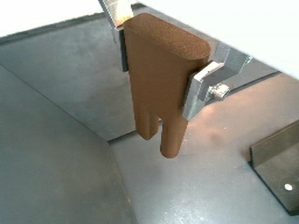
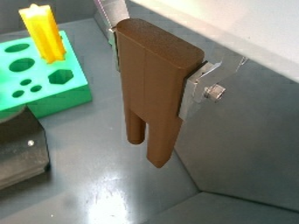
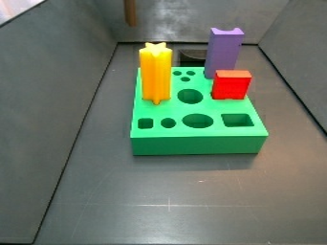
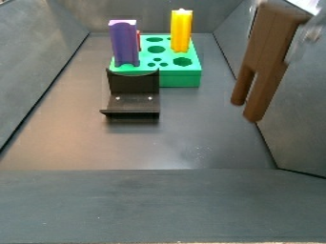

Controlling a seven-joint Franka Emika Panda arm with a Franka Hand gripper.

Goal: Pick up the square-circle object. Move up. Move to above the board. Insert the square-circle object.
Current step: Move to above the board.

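i have the gripper (image 2: pixel 156 66) clamped on the square-circle object (image 2: pixel 152 94), the one brown peg in the scene, its blocky upper body pinched between the two silver fingers (image 2: pixel 201 83) and its two thin legs hanging free below them, clear of the floor in both wrist views and in a side view (image 4: pixel 261 65). so i judge the pickup and the lift as done; the move over the board (image 3: pixel 198 120) and the insertion are left. the board sits well apart from the fingers, off to one side past the fixture (image 4: pixel 130 96). counting: one green board, one yellow peg (image 3: pixel 155 73) standing in it, one purple peg (image 3: pixel 225 46), one red block (image 3: pixel 231 83), one fixture, and several open holes i can still see in the board's top.
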